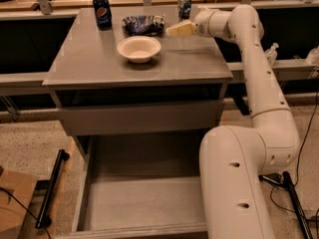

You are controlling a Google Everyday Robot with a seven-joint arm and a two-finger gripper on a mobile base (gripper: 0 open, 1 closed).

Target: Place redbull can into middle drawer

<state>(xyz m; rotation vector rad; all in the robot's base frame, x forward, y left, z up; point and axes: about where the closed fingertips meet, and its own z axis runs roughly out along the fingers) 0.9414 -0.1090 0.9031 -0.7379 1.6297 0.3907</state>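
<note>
The redbull can is slim, silver and blue, and stands upright at the back of the grey table top, right of centre. My gripper is over the table top just in front of and slightly below the can in the view, pointing left; it holds nothing that I can see. The middle drawer is pulled out below the table front, a wide deep grey tray with a bare floor. The arm comes in from the right, and its large white base covers the drawer's right part.
A dark blue Pepsi can stands at the back left. A blue chip bag lies between the two cans. A white bowl sits mid-table. A shut drawer front is above the open drawer. A black bar lies on the floor at left.
</note>
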